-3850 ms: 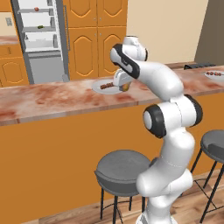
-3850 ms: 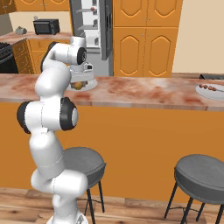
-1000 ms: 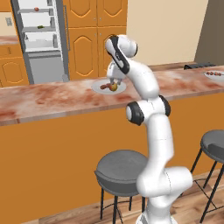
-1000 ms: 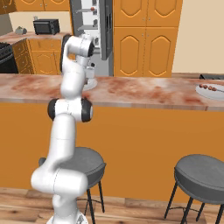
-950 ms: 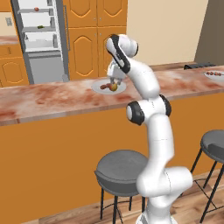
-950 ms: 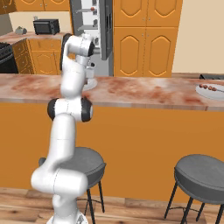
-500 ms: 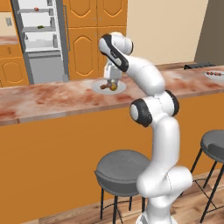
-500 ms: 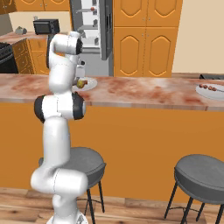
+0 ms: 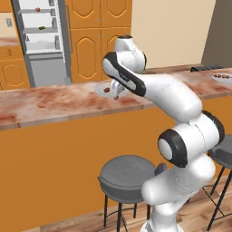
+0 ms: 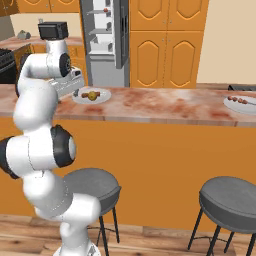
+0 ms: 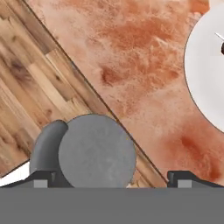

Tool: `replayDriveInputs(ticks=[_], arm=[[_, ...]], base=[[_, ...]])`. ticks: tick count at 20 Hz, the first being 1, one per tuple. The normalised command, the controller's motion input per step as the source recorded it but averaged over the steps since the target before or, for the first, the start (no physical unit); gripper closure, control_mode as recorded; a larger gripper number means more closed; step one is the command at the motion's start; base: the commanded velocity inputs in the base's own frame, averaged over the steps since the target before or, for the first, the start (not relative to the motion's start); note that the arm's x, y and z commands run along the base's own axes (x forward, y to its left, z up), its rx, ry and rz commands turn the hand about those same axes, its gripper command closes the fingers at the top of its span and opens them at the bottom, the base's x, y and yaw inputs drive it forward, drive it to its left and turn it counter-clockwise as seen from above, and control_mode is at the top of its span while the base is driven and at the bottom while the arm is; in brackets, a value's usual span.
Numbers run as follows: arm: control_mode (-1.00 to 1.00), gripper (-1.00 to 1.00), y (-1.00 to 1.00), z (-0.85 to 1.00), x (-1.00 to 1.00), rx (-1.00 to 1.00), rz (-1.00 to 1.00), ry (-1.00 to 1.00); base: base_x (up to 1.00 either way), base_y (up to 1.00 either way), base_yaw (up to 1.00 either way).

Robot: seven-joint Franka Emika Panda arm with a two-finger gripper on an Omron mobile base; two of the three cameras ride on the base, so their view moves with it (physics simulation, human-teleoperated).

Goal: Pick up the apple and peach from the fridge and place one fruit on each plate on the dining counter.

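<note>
A white plate (image 10: 102, 96) lies on the reddish marbled dining counter (image 10: 165, 109). On it sit a yellow-orange fruit (image 10: 93, 95) and a small red-brown thing (image 10: 84, 95); which fruit each is I cannot tell. My gripper (image 10: 70, 91) hangs just beside that plate (image 9: 100, 87), toward the counter's near edge, open and empty. From the hand, the plate's rim (image 11: 199, 78) shows at right, with the fingertips (image 11: 183, 176) wide apart. The fridge (image 9: 41, 43) stands open behind; a small red round thing (image 9: 37, 9) sits on its top shelf.
A second white plate (image 10: 241, 104) with small red pieces lies far right on the counter. Two grey stools (image 10: 92, 184) (image 10: 230, 197) stand before the plain orange front. Orange cupboards (image 10: 165, 42) flank the fridge. Wood floor (image 11: 30, 87) lies below the counter edge.
The arm has swung and folded, and the hand has drawn back from over the plate toward the counter's near edge. The fruit stays on the plate. The jaws remain open.
</note>
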Motion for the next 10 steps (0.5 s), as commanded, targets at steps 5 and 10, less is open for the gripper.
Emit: replayDriveInputs(ticks=[5, 10], arm=[[-1.0, -1.0, -0.27, 0.05, -0.99, 0.05, -0.08, -0.37], [-1.0, -1.0, -0.5, 0.25, -0.68, 0.15, -0.2, -0.09]], base=[[0.0, 0.0, 0.0], [0.0, 0.0, 0.0]])
